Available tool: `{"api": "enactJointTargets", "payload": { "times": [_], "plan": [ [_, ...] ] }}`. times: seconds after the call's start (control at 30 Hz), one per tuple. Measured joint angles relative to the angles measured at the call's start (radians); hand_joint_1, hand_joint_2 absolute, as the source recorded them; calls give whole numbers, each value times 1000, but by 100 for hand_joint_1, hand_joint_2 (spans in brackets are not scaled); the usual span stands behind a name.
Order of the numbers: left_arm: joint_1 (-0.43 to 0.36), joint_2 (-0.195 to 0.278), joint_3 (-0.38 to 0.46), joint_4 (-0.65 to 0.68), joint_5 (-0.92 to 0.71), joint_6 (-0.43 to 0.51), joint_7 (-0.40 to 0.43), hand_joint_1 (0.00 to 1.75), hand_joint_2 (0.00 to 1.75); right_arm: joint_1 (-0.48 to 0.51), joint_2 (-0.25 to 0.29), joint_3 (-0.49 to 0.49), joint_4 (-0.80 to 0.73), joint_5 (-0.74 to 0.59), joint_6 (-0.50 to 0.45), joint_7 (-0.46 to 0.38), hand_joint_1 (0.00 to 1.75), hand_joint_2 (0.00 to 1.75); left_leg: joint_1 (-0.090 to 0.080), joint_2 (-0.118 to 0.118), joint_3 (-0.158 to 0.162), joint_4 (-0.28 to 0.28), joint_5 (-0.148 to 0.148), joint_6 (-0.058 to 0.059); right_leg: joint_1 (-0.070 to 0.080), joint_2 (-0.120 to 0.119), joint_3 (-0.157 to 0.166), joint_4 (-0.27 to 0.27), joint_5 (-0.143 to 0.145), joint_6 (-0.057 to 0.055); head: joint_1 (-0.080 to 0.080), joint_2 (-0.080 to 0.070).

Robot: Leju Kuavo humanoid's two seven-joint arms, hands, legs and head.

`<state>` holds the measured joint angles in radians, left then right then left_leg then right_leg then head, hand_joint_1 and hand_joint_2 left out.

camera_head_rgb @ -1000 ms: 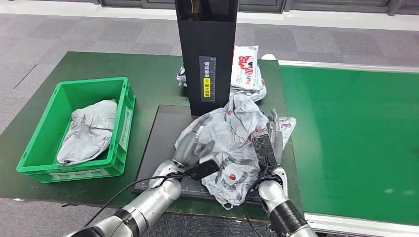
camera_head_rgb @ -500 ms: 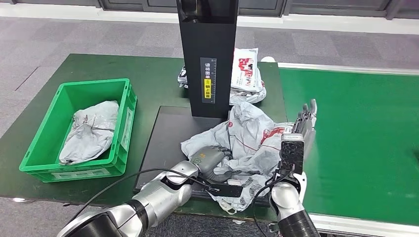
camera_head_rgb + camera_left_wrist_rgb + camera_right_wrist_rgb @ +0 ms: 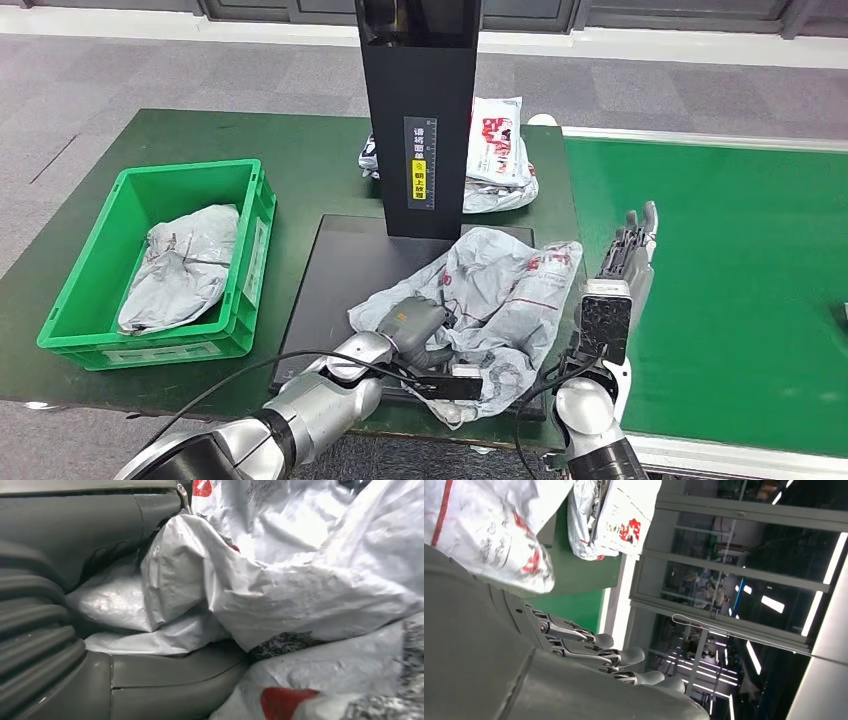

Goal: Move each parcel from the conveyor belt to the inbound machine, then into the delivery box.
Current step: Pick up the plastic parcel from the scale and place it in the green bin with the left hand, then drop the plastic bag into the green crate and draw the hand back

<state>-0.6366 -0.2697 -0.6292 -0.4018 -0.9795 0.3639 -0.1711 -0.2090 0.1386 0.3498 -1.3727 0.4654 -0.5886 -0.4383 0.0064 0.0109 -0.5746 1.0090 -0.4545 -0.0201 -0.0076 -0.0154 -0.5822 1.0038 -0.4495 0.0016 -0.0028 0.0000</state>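
1. Left hand [image 3: 418, 326] grips the grey parcel [image 3: 500, 290], which now lies flatter on the inbound machine's black plate [image 3: 330, 265] than a second ago.
2. Right hand [image 3: 625, 262], fingers straight and holding nothing, has drawn clear over the conveyor belt [image 3: 720, 250]; the scanning stage appears met.
3. The delivery box [image 3: 75, 310] already holds one parcel; spare parcels [image 3: 497, 150] lie behind the black column [image 3: 418, 110], which does not block the route.

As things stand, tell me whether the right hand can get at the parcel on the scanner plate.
Probably yes: the right hand is open beside the parcel, nothing between them, though the left hand already grips it.
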Motion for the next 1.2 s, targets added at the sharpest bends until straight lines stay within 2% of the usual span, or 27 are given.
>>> {"api": "enactJointTargets", "payload": {
  "times": [0.1, 0.2, 0.33, 0.5, 0.63, 0.73, 0.83, 0.9, 1.1, 1.17, 1.2],
  "plan": [
    [28, 2, 55, -33, 53, 134, -80, 175, 175, 1, 2, -5, 0, 11, 13, 12, 0, 0, 0, 0, -3, 0, 1, 0, 0, 0, -3, 0, 0, 0, 0, 0],
    [59, 17, 129, -143, 59, 250, -86, 175, 175, 0, 7, -17, 8, 16, 22, 18, 0, 0, 0, 0, -6, 0, 2, 0, 0, 0, -5, 1, 1, 0, 0, 0],
    [119, 59, 276, -414, -209, 328, -17, 175, 175, 1, 13, -31, 41, 1, 18, 5, 0, 0, 0, 0, -7, 0, 2, 0, 0, 1, -7, 1, 1, -1, 0, 0],
    [189, 129, 499, -728, -481, 337, 37, 175, 175, 3, 12, -35, 87, -35, -14, -10, 0, 0, 0, 4, -7, -1, 1, -1, 1, 5, -10, 1, 1, -1, 0, 0],
    [223, 204, 617, -906, -529, 337, 103, 175, 175, 14, 9, -46, 97, -44, -26, -13, 0, 0, 1, 3, -8, -1, 1, -1, 1, 4, -11, 1, 0, -2, 0, 0],
    [249, 269, 660, -997, -532, 337, 156, 175, 175, 20, 7, -51, 98, -44, -29, -13, 0, 0, 1, 3, -9, -2, 1, -2, 1, 4, -11, 2, -1, -3, 0, 0],
    [278, 368, 697, -1079, -533, 337, 226, 175, 175, 35, 3, -54, 98, -44, -35, -11, 0, 0, 2, 6, -8, -2, 0, -3, 2, 6, -13, 2, -1, -3, 0, 0],
    [292, 422, 723, -1115, -533, 337, 243, 175, 175, 46, 0, -59, 98, -44, -39, -10, 0, 0, 2, 5, -9, -2, 0, -4, 2, 6, -13, 2, -1, -4, 0, 0],
    [325, 500, 758, -1168, -533, 337, 253, 175, 175, 55, -1, -68, 97, -43, -45, -9, 0, 0, 2, 4, -9, -2, -1, -4, 2, 4, -12, 2, -2, -4, 0, 0],
    [341, 535, 777, -1170, -533, 337, 295, 175, 175, 68, -2, -72, 90, -41, -51, -6, 0, 0, 2, 5, -9, -2, -1, -4, 2, 5, -13, 2, -2, -5, 0, 0],
    [348, 561, 780, -1163, -533, 337, 355, 175, 175, 79, -3, -75, 82, -38, -56, -2, 0, 0, 2, 5, -9, -2, -1, -5, 2, 5, -14, 2, -2, -5, 0, 0]
  ]
}}
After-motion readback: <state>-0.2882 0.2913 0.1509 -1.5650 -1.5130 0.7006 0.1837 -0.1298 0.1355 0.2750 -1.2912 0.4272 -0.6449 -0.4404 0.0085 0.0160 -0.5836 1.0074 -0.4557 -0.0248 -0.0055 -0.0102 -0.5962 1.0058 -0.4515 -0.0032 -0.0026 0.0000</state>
